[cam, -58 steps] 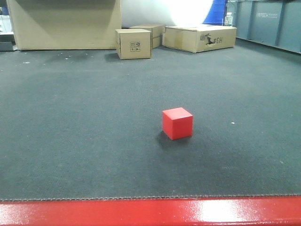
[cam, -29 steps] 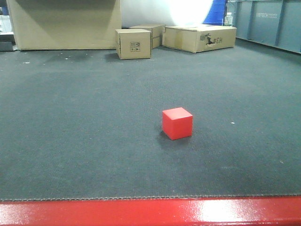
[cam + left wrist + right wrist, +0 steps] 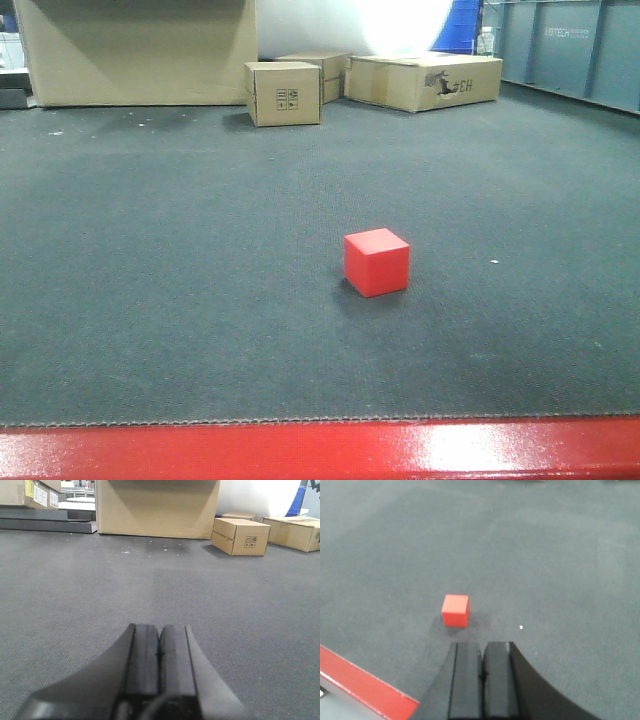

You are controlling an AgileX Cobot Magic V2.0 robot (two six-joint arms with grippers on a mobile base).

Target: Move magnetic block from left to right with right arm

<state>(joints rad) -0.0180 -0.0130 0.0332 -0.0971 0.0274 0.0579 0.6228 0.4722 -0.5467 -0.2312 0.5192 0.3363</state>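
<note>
My left tool (image 3: 159,652) has its black pads pressed flat together over coarse grey carpet (image 3: 180,250). The matte red sharp-edged magnetic block (image 3: 455,610) sits at eleven o'clock from my right tool (image 3: 482,667), also closed and empty.

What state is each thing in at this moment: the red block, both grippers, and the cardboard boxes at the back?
magnetic block: resting flat on the dark carpet, untouched, nothing near it.
right gripper: shut, empty, short of the block.
left gripper: shut, empty, high over bare carpet.
small cardboard box: closed, upright.
flat cardboard box: closed, lying flat.
</note>
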